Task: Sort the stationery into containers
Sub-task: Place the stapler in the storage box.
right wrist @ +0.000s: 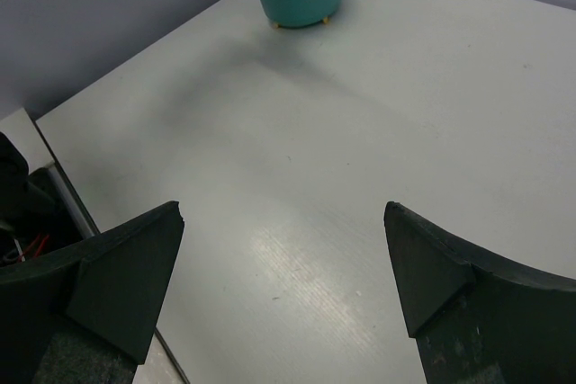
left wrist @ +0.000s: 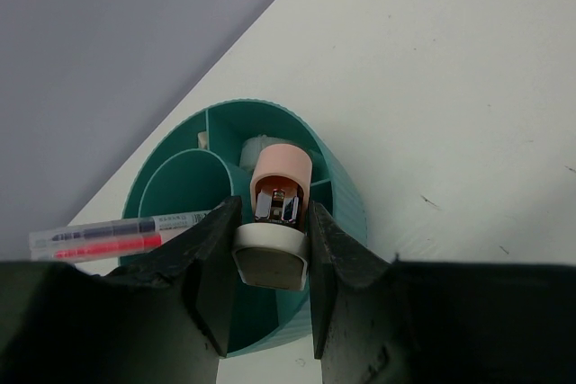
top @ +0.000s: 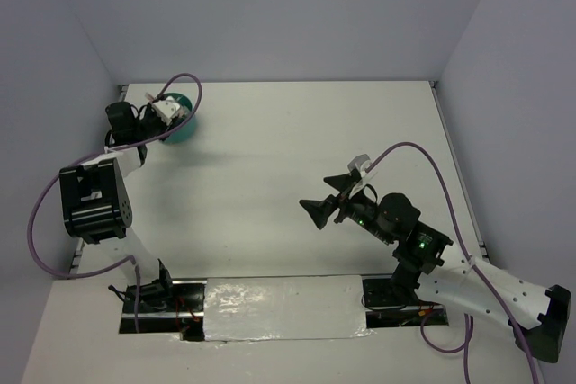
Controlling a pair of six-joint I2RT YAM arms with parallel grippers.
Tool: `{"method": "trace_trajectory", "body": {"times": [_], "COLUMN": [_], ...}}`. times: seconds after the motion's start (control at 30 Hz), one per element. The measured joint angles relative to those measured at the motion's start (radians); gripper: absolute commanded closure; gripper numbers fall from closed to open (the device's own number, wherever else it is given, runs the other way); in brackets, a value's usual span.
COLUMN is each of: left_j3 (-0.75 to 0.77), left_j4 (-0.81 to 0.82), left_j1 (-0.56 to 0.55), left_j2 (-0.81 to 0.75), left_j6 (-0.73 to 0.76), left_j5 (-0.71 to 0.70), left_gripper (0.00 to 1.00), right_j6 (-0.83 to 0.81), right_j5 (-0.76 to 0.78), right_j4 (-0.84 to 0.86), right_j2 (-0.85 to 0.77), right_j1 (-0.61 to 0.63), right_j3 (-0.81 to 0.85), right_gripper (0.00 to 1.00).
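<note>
One pink piece, left tool, over cup

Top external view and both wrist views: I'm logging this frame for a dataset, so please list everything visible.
teal cup: one, teal, far left of the table, compartments inside
oblong piece: one, pink and white, held over the cup by the left gripper
pen: at least one, clear barrel with red, sticking out past the cup's rim
pale item: one, whitish, in a far compartment, kind unclear
table: one, white
cables: two, purple, one per arm
left gripper: black, shut on the oblong piece
right gripper: black, open, over the table
</note>
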Motion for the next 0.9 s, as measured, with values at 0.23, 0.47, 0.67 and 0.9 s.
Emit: {"method": "trace_trajectory", "body": {"times": [0.23,0.47,0.67,0.9], "left_j3": [0.000,0.000,0.000,0.004], "left_j4": [0.004,0.016,0.024,0.061], "left_j1": [0.000,0.002,0.008,0.010], "left_j2": [0.028,0.028,0.027,-0.043], "left_j6": [-0.020,-0.032,-0.058,-0.200], "left_j5": [-0.016,-0.029,-0.030,-0.081], "left_gripper": [0.70,0.01,0.01,0.01], "right_j6": [0.000,0.000,0.000,0.000], "right_j5": [-0.002,-0.008,-0.010,-0.010], "right_j4": [-0.005,-0.005,-0.005,-0.005], "right_j2": [0.002,0.002,0.002,0.012], "right_j1": [0.000,0.000,0.000,0.000], "right_j3": [0.000,0.000,0.000,0.000], "right_gripper": [0.00,0.00,0.00,0.00]}}
